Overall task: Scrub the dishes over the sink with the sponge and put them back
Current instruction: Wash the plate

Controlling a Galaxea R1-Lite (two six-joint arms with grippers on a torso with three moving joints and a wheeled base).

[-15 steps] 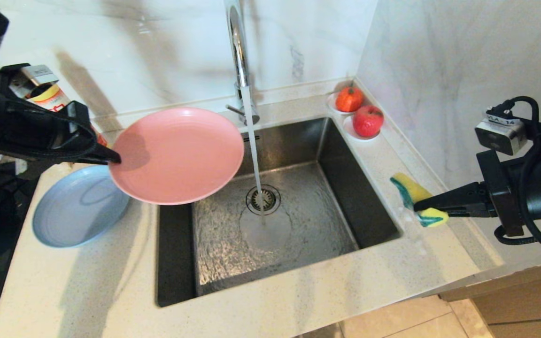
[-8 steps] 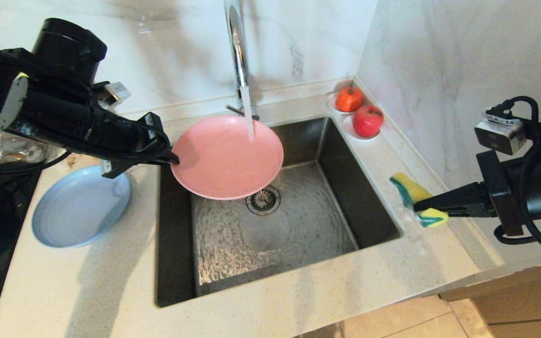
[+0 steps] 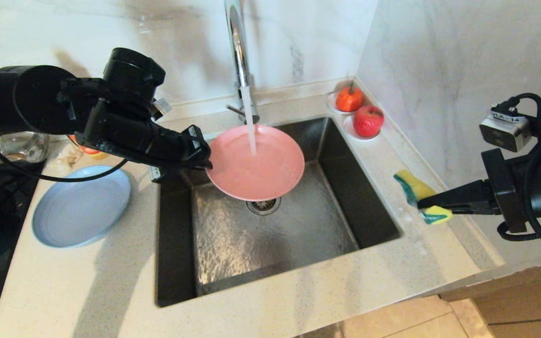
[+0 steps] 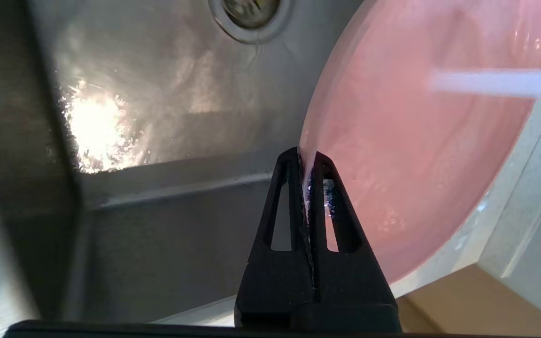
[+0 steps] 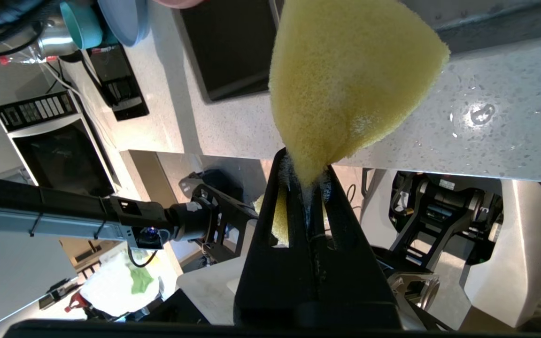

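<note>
Currently left gripper [image 3: 207,164] clamps left rim of pink plate [image 3: 255,162], held over sink [image 3: 364,206] under faucet [image 3: 238,51] stream. Right gripper [image 3: 421,204] pinches sponge [image 3: 421,203] over right counter [image 3: 439,253]. Grey-blue plate [image 3: 81,204] lies left of sink.

Plate [image 3: 256,164] over sink [image 3: 298,234] under faucet [image 3: 237,51]; second plate [image 3: 80,206] on counter [image 3: 87,291] left of sink; sponge [image 3: 421,204] right.

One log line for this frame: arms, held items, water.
left gripper: shut on pink plate, over sink | water: running onto plate | right gripper: shut on sponge, over counter | scrub: not started
</note>
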